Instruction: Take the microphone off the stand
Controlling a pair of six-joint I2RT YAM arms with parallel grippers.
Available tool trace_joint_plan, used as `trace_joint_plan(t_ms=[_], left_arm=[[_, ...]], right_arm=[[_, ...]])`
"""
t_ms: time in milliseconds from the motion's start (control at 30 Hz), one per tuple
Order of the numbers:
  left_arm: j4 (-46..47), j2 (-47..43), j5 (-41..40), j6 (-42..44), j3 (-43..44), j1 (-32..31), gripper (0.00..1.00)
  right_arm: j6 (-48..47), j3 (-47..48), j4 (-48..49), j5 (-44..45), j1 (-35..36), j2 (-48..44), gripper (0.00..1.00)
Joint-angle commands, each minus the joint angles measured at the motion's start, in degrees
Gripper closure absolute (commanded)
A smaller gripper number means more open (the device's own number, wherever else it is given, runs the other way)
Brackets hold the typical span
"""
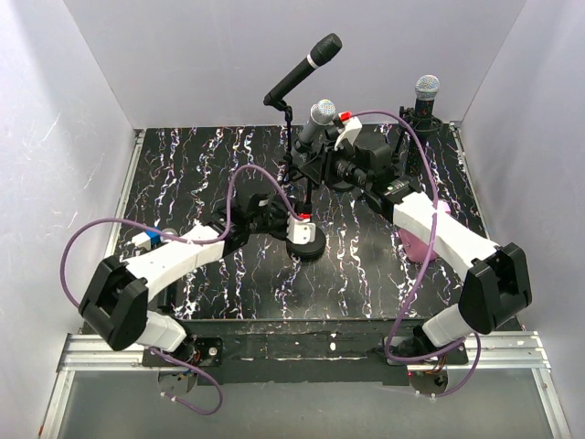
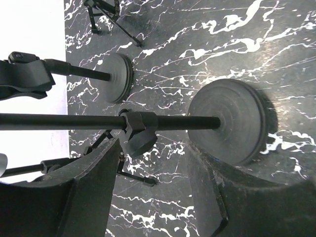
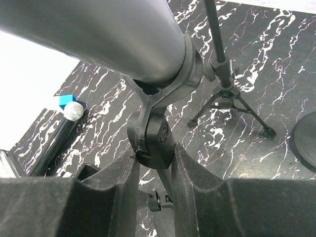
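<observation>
On the black marbled tabletop, the stand rises near the centre, with the microphone tilted in its clip. The right gripper pinches that clip. The left gripper gapes part-open at the pole's collar, low down.

Tripod stand just beside microphone, apparently

A black tabletop veined with white marbling is lying under soft, even light and is giving back faint pale glints. Plain white panels are closing it in on three sides: a back wall, a left wall and a right wall. A silver metal rail is running along the near edge, with a dull grey surface showing on its outer side.
</observation>
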Motion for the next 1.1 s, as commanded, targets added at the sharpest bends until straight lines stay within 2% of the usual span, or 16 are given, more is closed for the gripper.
trace_joint_plan(t_ms=[0, 200, 533, 600, 700, 800, 933, 1067], left_arm=[[6.4, 3.1, -3.3, 0.1, -0.4, 0.1, 0.46], [10.3, 7.3, -7.4, -3.1, 1.1, 0.3, 0.49], [10.4, 12.3, -11.9, -5.6, 4.6, 0.4, 0.63], [9.4, 12.4, -11.3, -6.6, 5.4, 0.3, 0.70], [4.7, 13.2, -11.6, -10.5, 8.6, 0.3, 0.88], [3.1, 12.8, -13.5, -16.6, 10.3, 1.0, 1.00], [-1.5, 11.7, -12.2, -31.4, 13.2, 4.0, 1.00], [-5.3, 10.5, -2.8, -45.3, 14.1, 7.5, 1.00]], right_arm=[[3.5, 3.4, -6.2, -4.1, -0.9, 1.6, 0.99], [3.9, 4.0, -6.5, -5.1, -1.2, 2.1, 0.99], [3.6, 3.7, -6.5, -5.3, -1.3, 1.4, 0.99], [3.5, 3.6, -6.5, -5.3, -1.4, 1.2, 0.99], [2.8, 3.2, -6.4, -5.2, -1.4, 0.6, 0.99], [1.4, 2.4, -5.9, -5.3, -1.5, -0.3, 0.99], [-0.4, 0.3, -5.3, -6.0, -1.4, -2.2, 0.99], [-1.6, -1.8, -5.3, -6.6, -1.3, -3.5, 0.99]])
